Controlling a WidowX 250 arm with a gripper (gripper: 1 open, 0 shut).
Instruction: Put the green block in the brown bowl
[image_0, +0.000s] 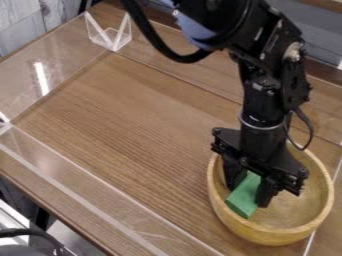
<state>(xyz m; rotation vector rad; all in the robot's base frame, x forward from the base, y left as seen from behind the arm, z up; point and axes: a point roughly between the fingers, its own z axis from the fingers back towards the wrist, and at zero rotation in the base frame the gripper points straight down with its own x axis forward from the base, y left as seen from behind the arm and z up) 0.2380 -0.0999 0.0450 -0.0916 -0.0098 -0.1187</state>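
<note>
The brown bowl (310, 215), a wide tan wooden one with a thick rim, sits at the table's front right. My black gripper (255, 192) points straight down into the bowl's left half. The green block (245, 198) stands tilted between the two fingers, its lower end at or just above the bowl's floor; I cannot tell whether it touches. The fingers are closed against the block's sides. The block's upper part is hidden by the fingers.
The wooden tabletop (120, 110) is ringed by low clear acrylic walls, with one wall (54, 165) running along the front left. A clear folded stand (107, 35) sits at the back left corner. The black arm (267, 70) rises above the bowl toward the back.
</note>
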